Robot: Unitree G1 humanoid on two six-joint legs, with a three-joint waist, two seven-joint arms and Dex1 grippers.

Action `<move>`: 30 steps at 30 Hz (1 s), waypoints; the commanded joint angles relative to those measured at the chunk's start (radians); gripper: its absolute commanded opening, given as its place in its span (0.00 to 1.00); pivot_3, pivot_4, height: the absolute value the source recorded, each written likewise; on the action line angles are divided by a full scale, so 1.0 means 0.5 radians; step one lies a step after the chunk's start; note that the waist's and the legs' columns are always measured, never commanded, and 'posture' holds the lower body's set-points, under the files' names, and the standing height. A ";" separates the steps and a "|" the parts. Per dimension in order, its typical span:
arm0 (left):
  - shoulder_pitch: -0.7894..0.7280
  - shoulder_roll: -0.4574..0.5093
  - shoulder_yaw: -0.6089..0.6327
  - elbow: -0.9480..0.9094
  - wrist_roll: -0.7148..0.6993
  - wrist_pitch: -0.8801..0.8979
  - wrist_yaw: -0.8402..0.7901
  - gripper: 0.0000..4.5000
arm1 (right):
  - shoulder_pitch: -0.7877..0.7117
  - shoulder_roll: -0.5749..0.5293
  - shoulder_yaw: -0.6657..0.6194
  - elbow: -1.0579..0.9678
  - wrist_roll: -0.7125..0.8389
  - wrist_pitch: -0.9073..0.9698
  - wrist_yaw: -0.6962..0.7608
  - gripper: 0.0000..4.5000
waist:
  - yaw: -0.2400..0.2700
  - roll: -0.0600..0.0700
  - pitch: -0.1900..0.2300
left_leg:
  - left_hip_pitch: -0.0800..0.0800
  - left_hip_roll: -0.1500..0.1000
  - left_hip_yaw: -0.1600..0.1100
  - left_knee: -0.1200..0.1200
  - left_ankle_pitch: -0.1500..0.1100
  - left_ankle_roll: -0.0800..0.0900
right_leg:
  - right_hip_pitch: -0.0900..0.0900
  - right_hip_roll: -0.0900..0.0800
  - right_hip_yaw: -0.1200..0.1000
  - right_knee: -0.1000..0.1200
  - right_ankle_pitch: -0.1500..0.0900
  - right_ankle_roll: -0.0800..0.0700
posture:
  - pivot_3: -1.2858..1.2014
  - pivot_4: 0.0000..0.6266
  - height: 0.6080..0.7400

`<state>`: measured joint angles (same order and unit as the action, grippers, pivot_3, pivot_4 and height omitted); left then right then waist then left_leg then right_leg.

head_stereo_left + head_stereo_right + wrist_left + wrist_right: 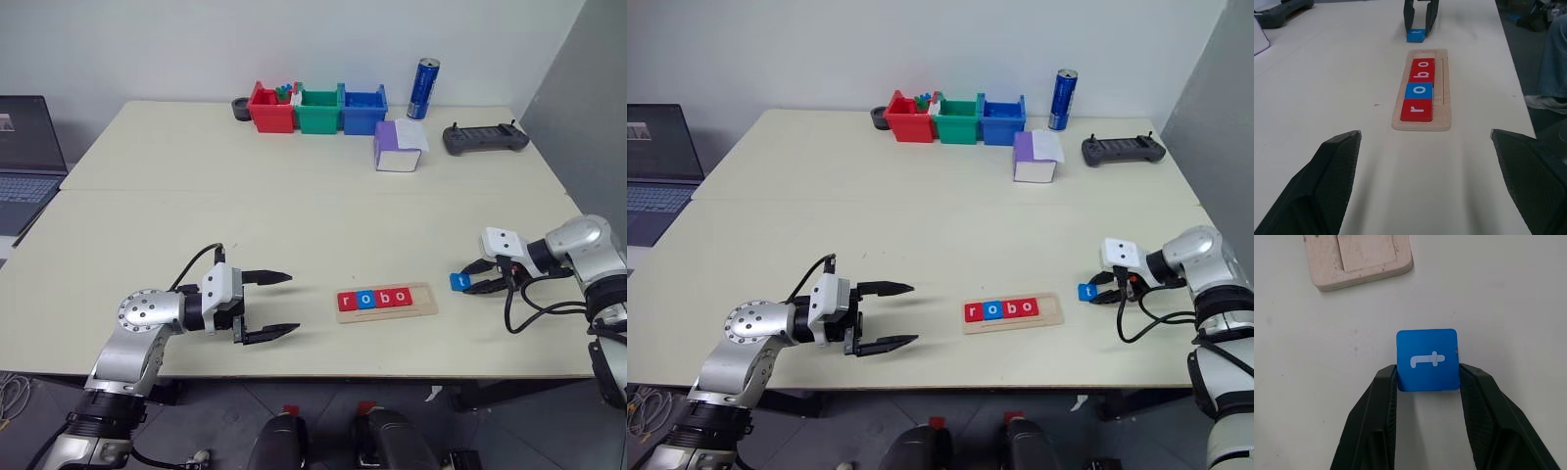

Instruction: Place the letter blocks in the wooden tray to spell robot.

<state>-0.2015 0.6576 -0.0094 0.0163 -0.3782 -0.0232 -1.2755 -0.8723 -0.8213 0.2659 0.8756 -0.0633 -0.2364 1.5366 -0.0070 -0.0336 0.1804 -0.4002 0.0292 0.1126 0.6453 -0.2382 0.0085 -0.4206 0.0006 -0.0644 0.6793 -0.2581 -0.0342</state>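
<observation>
The right hand (1427,377) is clamping the blue t block (1427,360) on the surface (294,215) — at 3 o'clock of the wooden tray (387,301), holding r-o-b-o. Left hand (266,306) gapes wide, empty.

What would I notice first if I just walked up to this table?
Probably the wooden tray near the table's front edge, with four letter blocks spelling "robo". Just to its right, the right gripper has its fingers on both sides of the blue t block. At the back stand red, green and blue bins.
</observation>
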 commanded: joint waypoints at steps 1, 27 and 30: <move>0.000 0.013 0.029 -0.051 -0.029 0.000 0.013 1.00 | 0.102 -0.084 -0.015 -0.486 0.188 0.196 0.156 0.32 | 0.003 0.000 0.000 | 0.000 0.000 0.000 0.000 0.000 0.000 | 0.000 0.000 0.000 0.000 0.000 0.000 | 0.52 0.24 1.00; 0.046 0.012 0.031 -0.081 -0.019 -0.011 0.057 1.00 | 0.215 0.031 0.203 -0.963 0.125 0.594 0.062 0.32 | 0.008 0.000 0.000 | -0.001 0.000 -0.001 0.001 0.000 0.000 | 0.000 0.000 -0.001 0.000 0.000 0.000 | 0.52 0.24 1.00; 0.056 0.016 0.034 -0.091 -0.018 -0.009 0.065 1.00 | 0.200 0.035 0.199 -0.914 0.110 0.565 0.062 0.32 | 0.008 0.000 0.000 | -0.001 0.000 -0.001 0.001 0.000 0.000 | 0.000 0.000 -0.001 0.000 0.000 0.000 | 0.52 0.24 1.00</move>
<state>-0.1733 0.6545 -0.0119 0.0072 -0.3768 -0.0224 -1.2498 -0.7403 -0.8004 0.3761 0.4178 -0.0018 0.0619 1.5466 -0.0030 -0.0336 0.1804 -0.4005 0.0291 0.1123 0.6456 -0.2383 0.0085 -0.4208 0.0004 -0.0652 0.6793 -0.2582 -0.0343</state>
